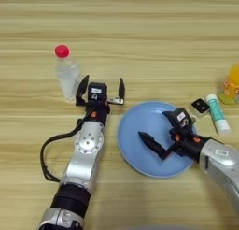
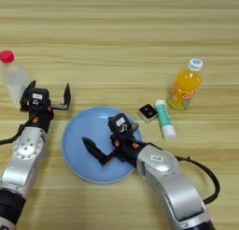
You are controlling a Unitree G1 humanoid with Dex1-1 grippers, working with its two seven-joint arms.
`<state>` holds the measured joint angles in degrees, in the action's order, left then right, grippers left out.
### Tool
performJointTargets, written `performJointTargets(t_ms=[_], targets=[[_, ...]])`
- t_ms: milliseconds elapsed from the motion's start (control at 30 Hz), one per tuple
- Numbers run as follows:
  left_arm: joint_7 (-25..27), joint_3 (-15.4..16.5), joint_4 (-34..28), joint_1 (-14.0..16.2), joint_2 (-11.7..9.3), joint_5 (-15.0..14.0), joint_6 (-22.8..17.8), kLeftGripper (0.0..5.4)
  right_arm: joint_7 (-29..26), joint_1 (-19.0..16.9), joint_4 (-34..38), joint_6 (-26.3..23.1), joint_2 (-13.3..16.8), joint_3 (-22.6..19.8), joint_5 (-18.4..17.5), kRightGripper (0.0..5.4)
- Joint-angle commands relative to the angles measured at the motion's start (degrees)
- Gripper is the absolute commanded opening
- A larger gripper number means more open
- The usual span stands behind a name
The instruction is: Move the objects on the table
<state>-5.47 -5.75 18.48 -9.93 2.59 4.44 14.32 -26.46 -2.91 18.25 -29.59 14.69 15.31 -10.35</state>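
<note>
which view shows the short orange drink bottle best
The right eye view: the short orange drink bottle stands whole there, white cap to base, beside the small teal white-capped tube. The left eye view cuts it off at the right edge.

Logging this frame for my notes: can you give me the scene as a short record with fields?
left gripper: open, beside the clear bottle, left of the plate
right gripper: open, over the blue plate, holding nothing
black square: on the table, right of the plate
tube: lying beside the black square
orange bottle: upright, behind the tube
</note>
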Motion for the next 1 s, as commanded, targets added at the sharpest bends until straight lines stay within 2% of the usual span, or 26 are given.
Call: performJointTargets(t_ms=[33, 267, 433, 767, 900, 1000], targets=[[-0.3, -0.3, -0.4, 0.1, 1.0, 0.6, 0.2, 5.40, 0.6, 1.8, -5.1, -0.7, -0.5, 0.2, 0.9, 5.37], [-0.3, -0.6, -0.4, 0.1, 1.2, 0.7, 0.1, 5.40, 1.5, 7.2, -16.9, 2.4, -3.3, 0.6, 2.6, 5.37], [-0.3, -0.8, -0.4, 0.1, 1.3, 0.7, 0.1, 5.40, 2.3, 12.4, -25.7, 8.0, -5.8, 0.9, 5.0, 5.37], [-0.4, -1.1, -0.7, 0.5, 1.2, 0.6, 0.1, 5.40, 4.5, 25.0, -46.7, 19.7, -9.8, -2.3, 7.4, 5.37], [-0.5, -1.2, -0.9, 0.7, 1.2, 0.6, 0.1, 5.40, 3.8, 26.5, -47.0, 23.0, -10.4, -3.3, 7.3, 5.37], [-0.6, -1.3, -0.9, 0.7, 1.3, 0.6, 0.1, 5.40, 3.3, 24.0, -39.8, 23.8, -9.8, -3.2, 7.1, 5.37]])
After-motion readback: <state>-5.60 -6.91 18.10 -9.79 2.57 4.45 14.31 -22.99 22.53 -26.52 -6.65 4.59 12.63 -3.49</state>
